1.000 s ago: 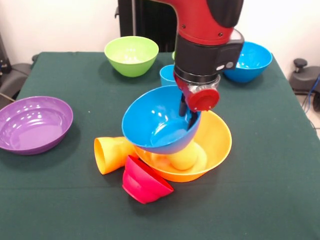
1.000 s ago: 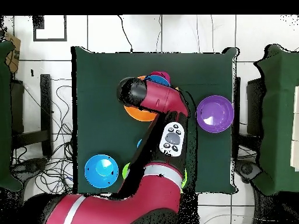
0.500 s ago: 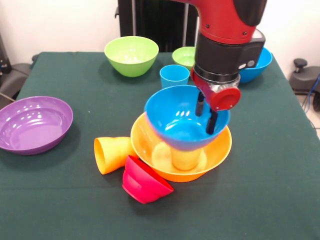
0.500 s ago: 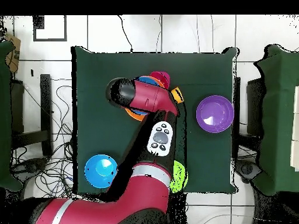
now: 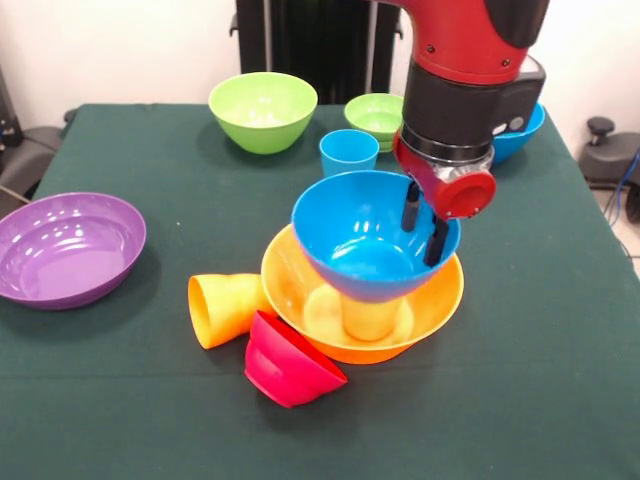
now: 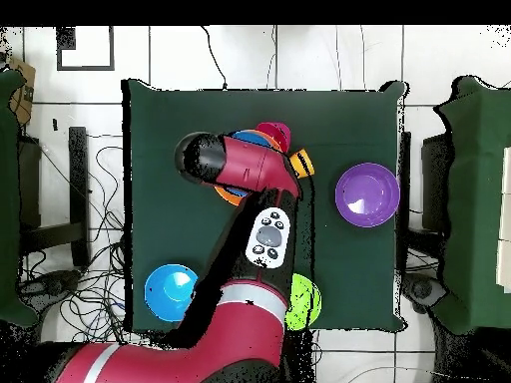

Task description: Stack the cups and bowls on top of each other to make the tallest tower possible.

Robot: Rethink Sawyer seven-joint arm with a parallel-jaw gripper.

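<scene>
A blue bowl [image 5: 365, 245] sits upright on top of a yellowish cup [image 5: 368, 316] that stands upside down in the middle of the big orange bowl [image 5: 440, 290], so these three make up the tower near the middle of the table [image 5: 120, 400]. The gripper [image 5: 424, 222] is open inside the blue bowl's rim at the picture's right in the front view, both black fingers within the bowl. An orange cup [image 5: 222, 308] lies on its side, touching the big orange bowl's left edge, its mouth pointing toward the left. A small red bowl [image 5: 288, 362] lies tipped over just in front of that cup, leaning against the big orange bowl. A wide purple bowl [image 5: 65, 248] rests upright well apart at the left. Farther back, a blue cup [image 5: 348, 152] stands upright behind the tower, with a small green bowl [image 5: 373, 115] behind it and a large green bowl [image 5: 262, 110] to its left. A second blue bowl [image 5: 520, 125] shows partly behind the arm [image 5: 470, 60] at the far right. In the overhead view the arm [image 6: 240, 299] covers most of the tower; the purple bowl [image 6: 367, 194], the second blue bowl [image 6: 171, 291] and part of the large green bowl [image 6: 304, 302] stay visible around it.
</scene>
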